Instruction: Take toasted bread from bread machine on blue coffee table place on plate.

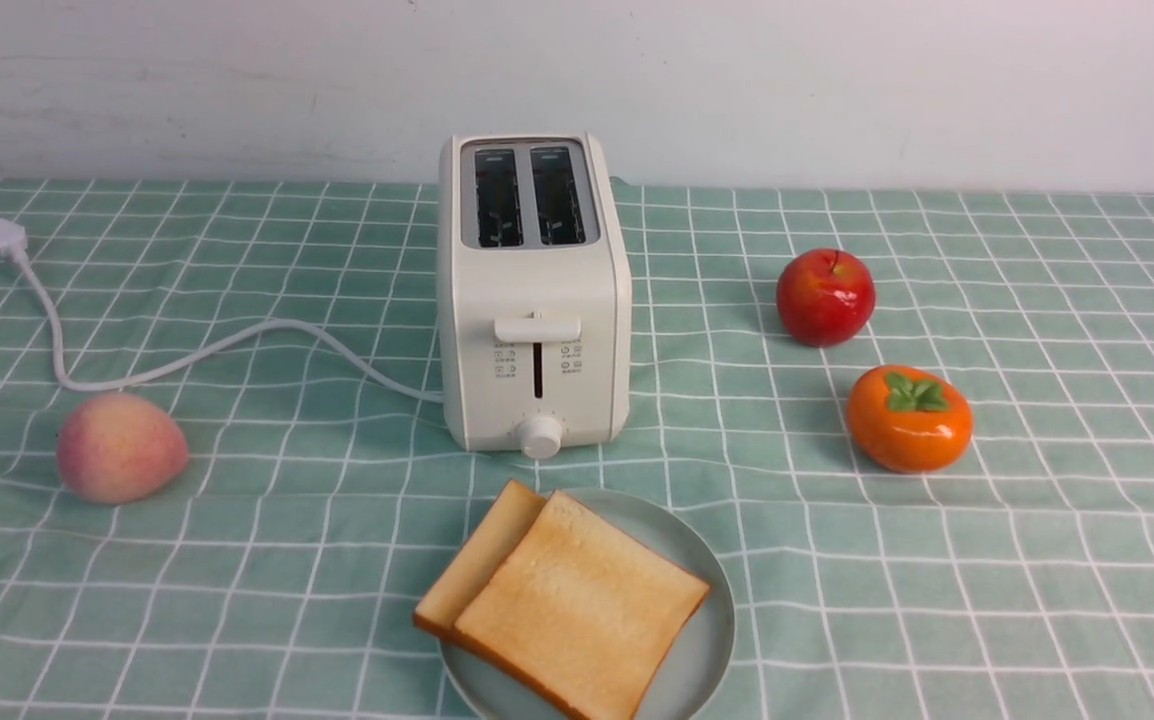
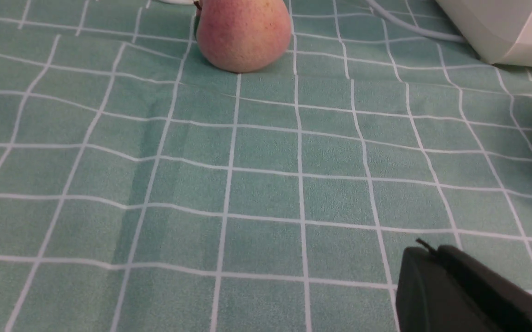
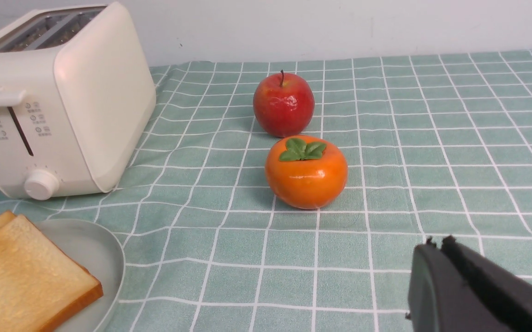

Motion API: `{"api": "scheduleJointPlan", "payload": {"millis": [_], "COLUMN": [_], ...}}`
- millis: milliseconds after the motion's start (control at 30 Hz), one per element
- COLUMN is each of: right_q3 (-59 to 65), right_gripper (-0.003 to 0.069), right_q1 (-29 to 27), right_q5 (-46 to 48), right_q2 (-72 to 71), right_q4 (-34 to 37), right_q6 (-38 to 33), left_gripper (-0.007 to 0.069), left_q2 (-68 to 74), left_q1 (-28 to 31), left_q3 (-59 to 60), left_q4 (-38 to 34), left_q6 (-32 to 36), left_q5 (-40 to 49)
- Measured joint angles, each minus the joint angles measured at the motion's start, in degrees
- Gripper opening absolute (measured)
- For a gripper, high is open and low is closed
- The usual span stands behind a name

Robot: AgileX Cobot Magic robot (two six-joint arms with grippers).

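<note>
Two slices of toasted bread (image 1: 577, 608) lie overlapped on the pale blue-green plate (image 1: 707, 640), just in front of the cream bread machine (image 1: 534, 330); both toaster slots look dark with no bread in them. The right wrist view shows the top slice (image 3: 21, 272), the plate rim (image 3: 109, 258) and the bread machine (image 3: 63, 101). My left gripper (image 2: 425, 251) is shut with nothing in it, low over the cloth left of the plate. My right gripper (image 3: 436, 243) is shut and holds nothing, high over the cloth right of the plate. Neither arm appears in the front view.
A peach (image 1: 120, 446) sits at the left by the white power cord (image 1: 237, 345) and its plug (image 1: 5, 238). A red apple (image 1: 825, 296) and an orange persimmon (image 1: 909, 417) stand to the right of the toaster. The mint-green grid cloth of the blue coffee table (image 1: 1037, 560) runs back to a white wall.
</note>
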Motion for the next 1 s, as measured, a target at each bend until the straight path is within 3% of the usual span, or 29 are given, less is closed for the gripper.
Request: {"api": "scheduleJointPlan", "payload": {"millis": [233, 1000], "right_q3": [0.0, 0.0], "right_gripper": [0.0015, 0.0042], "right_q1": [0.0, 0.0], "right_q5": [0.0, 0.5], "right_q2": [0.0, -0.9], "right_q4": [0.0, -0.2], "right_q6": [0.0, 0.0], "left_gripper": [0.0003, 0.0016], "left_q2": [0.0, 0.0], "left_q1": [-0.1, -0.1], "left_q3": [0.0, 0.0], "left_q4": [2.6, 2.6], "left_q6": [-4.0, -4.1], "left_q5": [-0.1, -0.3]}}
